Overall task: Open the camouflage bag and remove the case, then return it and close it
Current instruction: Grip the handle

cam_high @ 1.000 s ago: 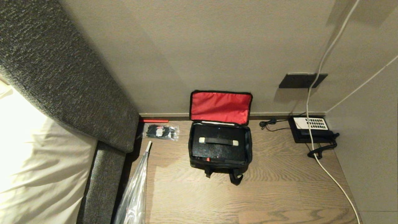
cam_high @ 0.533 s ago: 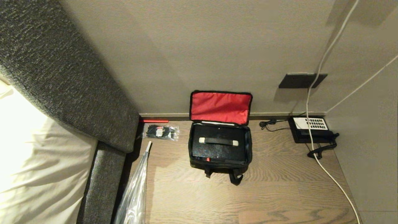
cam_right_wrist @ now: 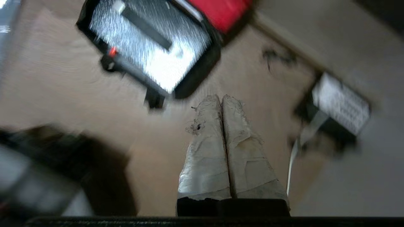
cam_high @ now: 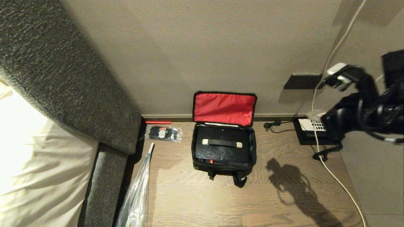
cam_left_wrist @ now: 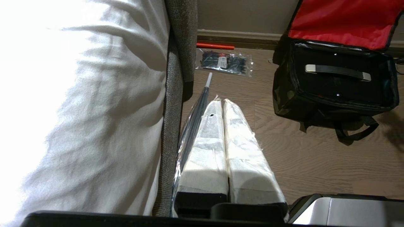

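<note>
The camouflage bag (cam_high: 197,157) stands open on the wood floor against the wall, its red lid lining (cam_high: 224,108) leaning back. The black case (cam_high: 221,153) lies inside, handle up, with a small red knob at its near edge. My right arm (cam_high: 363,110) hangs high at the right, over the telephone and well apart from the bag. In its wrist view the right gripper (cam_right_wrist: 222,98) is shut and holds nothing; the bag (cam_right_wrist: 195,75) and case (cam_right_wrist: 142,47) lie beyond it. My left gripper (cam_left_wrist: 222,101) is parked low by the bed, shut and empty, with the bag (cam_left_wrist: 284,94) off to its side.
A clear packet of black items (cam_high: 163,133) lies left of the bag. A wrapped umbrella (cam_high: 139,192) leans by the grey bed frame (cam_high: 104,183). A black telephone (cam_high: 307,137) and a white cable (cam_high: 334,179) sit right of the bag near the side wall.
My right arm has come down into the head view from the right, and its shadow now falls on the floor right of the bag. Bag and case have not moved.
</note>
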`<state>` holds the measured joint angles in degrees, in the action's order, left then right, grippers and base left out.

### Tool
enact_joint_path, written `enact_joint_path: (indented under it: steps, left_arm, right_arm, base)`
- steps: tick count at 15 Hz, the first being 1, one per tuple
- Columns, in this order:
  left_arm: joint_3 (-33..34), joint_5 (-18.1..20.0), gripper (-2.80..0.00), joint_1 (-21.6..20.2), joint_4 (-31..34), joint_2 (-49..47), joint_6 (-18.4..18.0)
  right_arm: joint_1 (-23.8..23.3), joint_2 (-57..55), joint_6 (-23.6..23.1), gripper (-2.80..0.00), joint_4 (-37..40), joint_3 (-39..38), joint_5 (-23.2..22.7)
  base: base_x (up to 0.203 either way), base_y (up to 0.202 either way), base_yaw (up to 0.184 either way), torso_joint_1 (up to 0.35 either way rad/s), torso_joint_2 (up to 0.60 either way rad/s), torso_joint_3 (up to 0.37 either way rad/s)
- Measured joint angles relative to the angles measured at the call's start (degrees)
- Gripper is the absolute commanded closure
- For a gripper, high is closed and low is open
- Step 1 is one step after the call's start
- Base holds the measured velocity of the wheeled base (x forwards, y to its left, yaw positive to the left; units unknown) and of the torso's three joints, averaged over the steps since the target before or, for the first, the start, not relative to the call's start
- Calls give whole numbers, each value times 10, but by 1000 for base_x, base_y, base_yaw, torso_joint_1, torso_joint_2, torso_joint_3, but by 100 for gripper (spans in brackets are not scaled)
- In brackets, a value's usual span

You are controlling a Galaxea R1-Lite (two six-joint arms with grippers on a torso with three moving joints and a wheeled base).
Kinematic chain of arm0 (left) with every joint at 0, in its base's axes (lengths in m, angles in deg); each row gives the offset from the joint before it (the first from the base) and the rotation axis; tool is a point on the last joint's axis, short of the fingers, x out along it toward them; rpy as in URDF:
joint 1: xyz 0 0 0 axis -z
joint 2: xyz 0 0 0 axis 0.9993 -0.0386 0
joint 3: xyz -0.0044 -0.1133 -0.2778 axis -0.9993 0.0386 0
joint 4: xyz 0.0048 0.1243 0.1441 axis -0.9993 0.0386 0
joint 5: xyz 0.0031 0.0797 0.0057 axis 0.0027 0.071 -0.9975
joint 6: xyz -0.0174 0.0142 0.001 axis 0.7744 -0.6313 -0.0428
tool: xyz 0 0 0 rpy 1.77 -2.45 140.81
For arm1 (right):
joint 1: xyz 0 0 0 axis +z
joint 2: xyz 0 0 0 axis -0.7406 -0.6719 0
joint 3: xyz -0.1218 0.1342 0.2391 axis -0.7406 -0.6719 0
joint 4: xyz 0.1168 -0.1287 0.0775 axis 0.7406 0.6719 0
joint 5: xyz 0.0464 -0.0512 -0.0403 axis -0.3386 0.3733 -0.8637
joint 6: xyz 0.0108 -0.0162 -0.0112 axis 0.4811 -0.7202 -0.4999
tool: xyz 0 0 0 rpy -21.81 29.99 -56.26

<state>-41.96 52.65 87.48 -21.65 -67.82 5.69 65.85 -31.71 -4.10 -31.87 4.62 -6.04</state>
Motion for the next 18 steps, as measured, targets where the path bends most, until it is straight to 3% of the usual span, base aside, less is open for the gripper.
enact_joint_path:
  steps: [3, 5, 9, 11, 12, 15, 16, 18]
  left_arm:
    - [0, 0, 0, 0, 0, 0, 0]
    - [0, 0, 0, 0, 1, 0, 0]
    - [0, 0, 0, 1, 0, 0, 0]
    - [0, 0, 0, 1, 0, 0, 0]
    - [0, 0, 0, 1, 0, 0, 0]
    - [0, 0, 0, 0, 0, 0, 0]
    - [0, 0, 0, 0, 0, 0, 0]
    - [0, 0, 0, 0, 0, 0, 0]
  right_arm:
    - [86, -119, 14, -280, -204, -55, 72]
    - [110, -161, 21, -280, -282, -71, 90]
    - [137, -247, 53, -280, -314, -59, 132]
    - [150, -325, 57, -280, -324, -34, 195]
    - [158, -358, 51, -280, -328, -17, 233]
    - [177, -451, -25, -280, -336, 46, 372]
    - [182, -476, -39, -280, -342, 71, 403]
    - [185, -517, -44, -280, -358, 135, 423]
  base:
    - [0, 0, 0, 0, 0, 0]
    - [0, 0, 0, 0, 0, 0]
    - [0, 0, 0, 0, 0, 0]
    - [0, 0, 0, 0, 0, 0]
    - [0, 0, 0, 0, 0, 0]
    - [0, 0, 0, 0, 0, 0]
    - [0, 0, 0, 0, 0, 0]
    - [0, 0, 0, 0, 0, 0]
